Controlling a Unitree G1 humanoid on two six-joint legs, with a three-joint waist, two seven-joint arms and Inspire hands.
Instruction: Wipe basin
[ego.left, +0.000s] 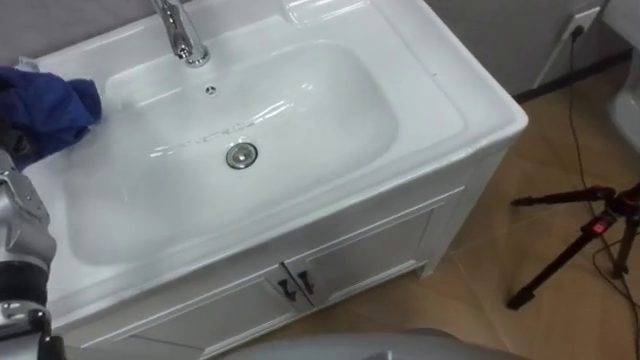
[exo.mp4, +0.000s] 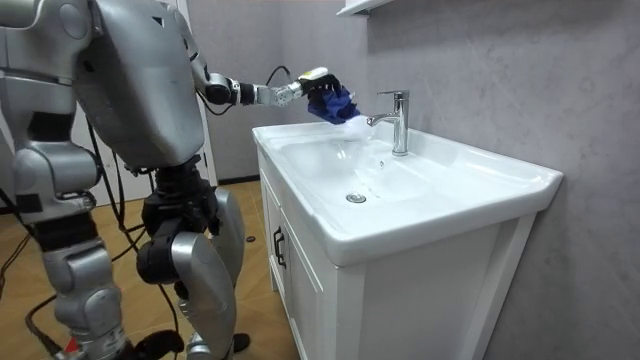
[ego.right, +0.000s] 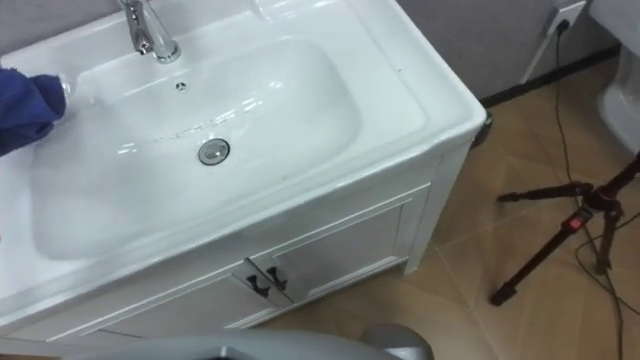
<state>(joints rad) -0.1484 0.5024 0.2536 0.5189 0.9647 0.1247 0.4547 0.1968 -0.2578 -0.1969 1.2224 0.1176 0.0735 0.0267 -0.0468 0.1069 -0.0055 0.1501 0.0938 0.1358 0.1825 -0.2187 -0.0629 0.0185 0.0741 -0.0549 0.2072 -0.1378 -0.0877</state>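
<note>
**Now: cloth held at the basin's left rim**

Robot stands before a white basin (ego.left: 300, 215) set on a cabinet (ego.left: 350, 262). Left hand (exo.mp4: 303, 86), arm stretched forward, is clenched on a bunched blue cloth (ego.left: 45, 105). The cloth sits over the basin's left rim, beside the tap (ego.left: 180, 30) and well apart from the drain (ego.left: 241, 155). Whether the cloth touches the rim cannot be told. The bowl carries glossy streaks around the drain. A black tripod (ego.left: 590, 225) stands on the wooden floor (ego.left: 500, 200) to the right.
</note>
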